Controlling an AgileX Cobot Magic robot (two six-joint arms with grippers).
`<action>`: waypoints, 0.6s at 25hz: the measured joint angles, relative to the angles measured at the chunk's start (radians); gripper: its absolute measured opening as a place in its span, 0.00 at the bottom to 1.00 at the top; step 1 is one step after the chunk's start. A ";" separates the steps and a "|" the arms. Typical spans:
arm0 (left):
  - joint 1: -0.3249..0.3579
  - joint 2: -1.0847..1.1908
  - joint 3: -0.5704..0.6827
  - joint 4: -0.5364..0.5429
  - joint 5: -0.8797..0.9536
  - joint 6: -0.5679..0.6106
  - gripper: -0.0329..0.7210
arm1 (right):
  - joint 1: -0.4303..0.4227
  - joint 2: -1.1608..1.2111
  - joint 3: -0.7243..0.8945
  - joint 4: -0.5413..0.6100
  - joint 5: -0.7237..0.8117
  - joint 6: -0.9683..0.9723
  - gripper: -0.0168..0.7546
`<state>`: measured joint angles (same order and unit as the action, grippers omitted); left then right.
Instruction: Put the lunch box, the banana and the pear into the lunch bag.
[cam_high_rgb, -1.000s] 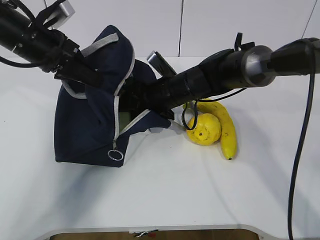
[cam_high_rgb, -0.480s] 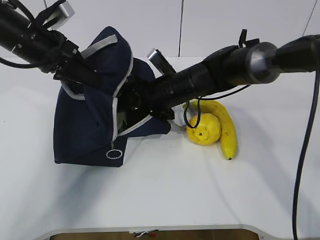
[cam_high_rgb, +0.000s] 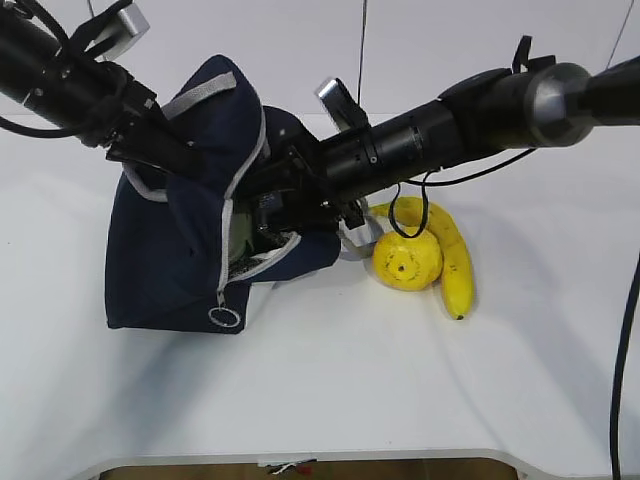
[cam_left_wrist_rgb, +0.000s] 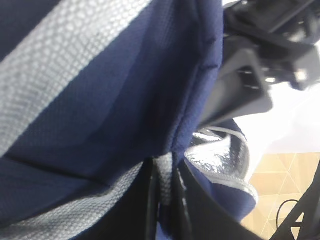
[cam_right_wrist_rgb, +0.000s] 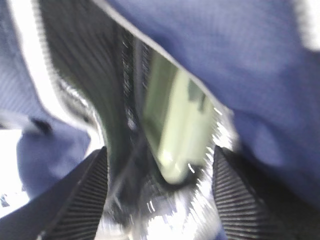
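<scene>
The navy lunch bag (cam_high_rgb: 170, 260) lies on the table with its mouth facing right. My left gripper (cam_high_rgb: 165, 150) is shut on the bag's grey webbing handle (cam_left_wrist_rgb: 165, 181) and holds the top up; in the left wrist view my left gripper (cam_left_wrist_rgb: 165, 195) pinches that strip. My right gripper (cam_high_rgb: 275, 210) is in the bag's mouth, partly hidden. In the right wrist view my right gripper (cam_right_wrist_rgb: 159, 165) is open, its jaws wide apart. The pale green lunch box (cam_right_wrist_rgb: 172, 120) lies beyond them on the silver lining. The pear (cam_high_rgb: 407, 260) and the banana (cam_high_rgb: 455, 262) lie right of the bag.
The zipper's metal ring pull (cam_high_rgb: 223, 317) hangs at the bag's lower front corner. The white table (cam_high_rgb: 330, 390) stretches in front of the bag and fruit. A black cable (cam_high_rgb: 395, 215) from the right arm loops down just above the pear.
My right arm has drawn back to the right and risen a little. The bag's front flap and ring pull have shifted slightly left. The left arm and the fruit have not moved.
</scene>
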<state>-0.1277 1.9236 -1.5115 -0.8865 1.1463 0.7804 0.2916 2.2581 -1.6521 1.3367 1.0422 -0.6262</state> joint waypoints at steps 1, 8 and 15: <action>0.000 0.000 0.000 0.000 0.000 0.000 0.07 | 0.000 0.000 -0.005 0.000 0.017 0.003 0.70; 0.002 0.000 0.000 0.002 0.006 0.000 0.07 | -0.026 -0.002 -0.088 -0.139 0.108 0.083 0.70; 0.008 0.000 0.000 0.002 0.009 0.000 0.07 | -0.033 -0.002 -0.263 -0.302 0.153 0.224 0.70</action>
<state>-0.1199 1.9236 -1.5115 -0.8841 1.1553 0.7804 0.2587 2.2565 -1.9155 1.0344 1.1956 -0.4027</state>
